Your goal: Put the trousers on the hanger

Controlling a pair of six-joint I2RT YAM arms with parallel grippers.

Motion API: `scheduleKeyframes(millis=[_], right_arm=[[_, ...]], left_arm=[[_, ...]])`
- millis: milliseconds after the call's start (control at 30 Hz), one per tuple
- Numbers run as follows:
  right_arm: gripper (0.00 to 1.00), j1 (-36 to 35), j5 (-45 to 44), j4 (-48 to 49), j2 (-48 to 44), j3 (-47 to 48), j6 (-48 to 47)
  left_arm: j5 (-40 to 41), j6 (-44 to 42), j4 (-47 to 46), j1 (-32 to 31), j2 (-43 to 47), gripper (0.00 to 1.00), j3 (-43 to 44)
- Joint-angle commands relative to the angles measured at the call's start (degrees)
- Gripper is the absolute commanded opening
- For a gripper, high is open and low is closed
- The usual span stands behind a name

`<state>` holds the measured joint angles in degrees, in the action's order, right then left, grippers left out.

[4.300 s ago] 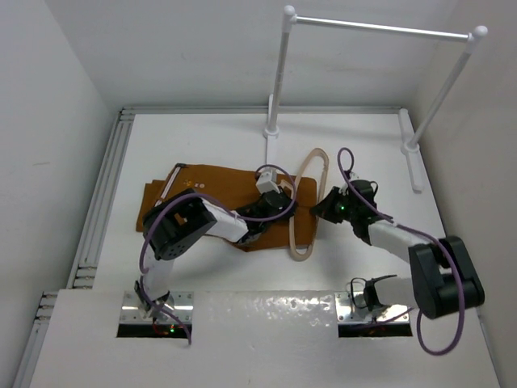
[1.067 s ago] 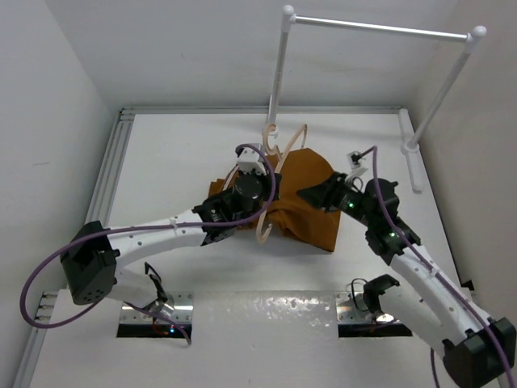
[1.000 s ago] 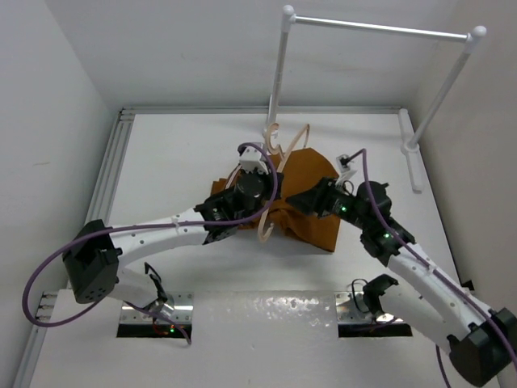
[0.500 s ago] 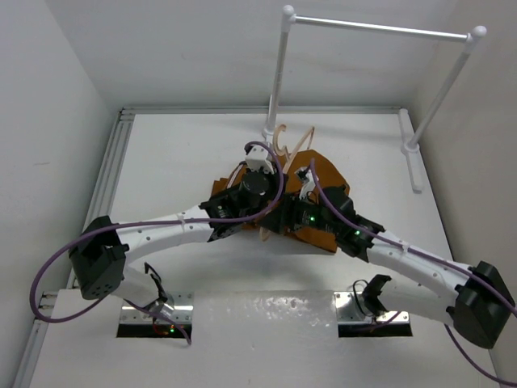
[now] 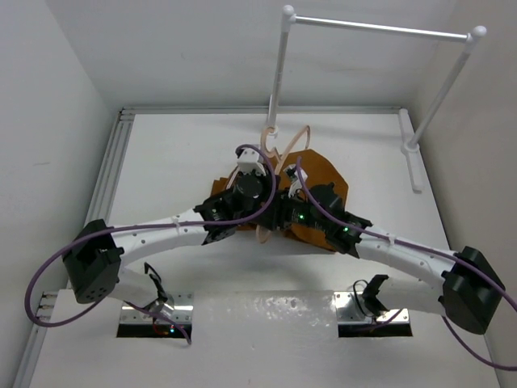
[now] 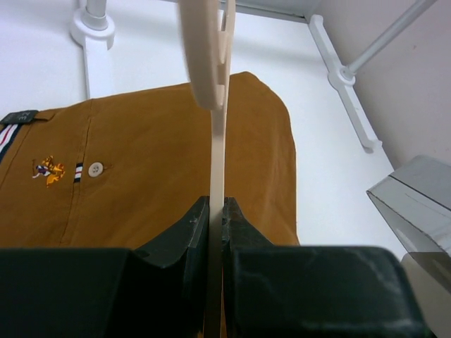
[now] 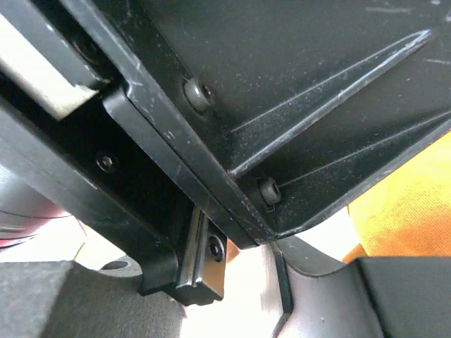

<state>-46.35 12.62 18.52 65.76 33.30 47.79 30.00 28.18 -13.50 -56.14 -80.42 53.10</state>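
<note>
The rust-brown trousers (image 5: 327, 182) lie bunched on the table's middle, partly under both arms. In the left wrist view the trousers (image 6: 155, 169) show a small button and striped trim. My left gripper (image 5: 266, 198) is shut on the thin beige hanger (image 5: 300, 137) and holds it upright over the cloth. The left wrist view shows my left gripper (image 6: 217, 211) clamped on the hanger (image 6: 208, 56) bar. My right gripper (image 5: 284, 217) sits tight against the left gripper. In its own view my right gripper (image 7: 232, 310) has its fingers closed on the hanger, and orange cloth (image 7: 409, 204) shows at the right.
The white clothes rail (image 5: 380, 28) stands at the back, with one foot (image 5: 272, 133) just behind the hanger and the other foot (image 5: 410, 158) at the right. A slotted track (image 5: 109, 186) runs along the left edge. The black left gripper body (image 7: 232, 91) fills the right wrist view.
My right arm has swung left from beside the trousers to press in next to the left gripper. The left gripper keeps holding the hanger, lifted since the earliest frame.
</note>
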Motion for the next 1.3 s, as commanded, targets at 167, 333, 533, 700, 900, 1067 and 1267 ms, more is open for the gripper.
scheduleKeyframes(millis=[167, 333, 533, 700, 900, 1067, 1267], right_arm=[[0.00, 1.2, -11.6, 5.6, -7.9, -5.7, 1.9], [0.00, 1.7, -15.7, 0.3, -15.0, -6.0, 1.7], [0.00, 2.8, -16.0, 0.5, -16.8, -5.1, 2.7], [0.00, 3.6, -14.4, 4.0, -16.4, -5.5, 4.8], [0.00, 8.3, -13.6, 9.3, -20.0, -5.3, 7.3], [0.00, 13.6, -11.0, 16.5, -20.1, -5.3, 12.5], [0.00, 18.7, -10.2, 23.4, -18.9, -4.1, 17.9]], left_arm=[[0.7, 5.0, -4.1, -0.4, 9.1, 0.00, -0.6], [1.7, 4.3, -3.9, -0.3, 11.5, 0.24, -1.5], [2.1, 1.6, -4.7, -0.4, 15.5, 0.40, -1.3], [0.9, 0.6, -2.9, -0.4, 15.8, 0.46, 1.1], [1.8, 1.3, -3.4, -0.4, 21.1, 0.46, -2.6], [3.1, 3.3, -3.6, -0.4, 24.8, 0.46, -5.9], [5.2, 3.7, -1.4, -0.4, 26.4, 0.46, -8.1]])
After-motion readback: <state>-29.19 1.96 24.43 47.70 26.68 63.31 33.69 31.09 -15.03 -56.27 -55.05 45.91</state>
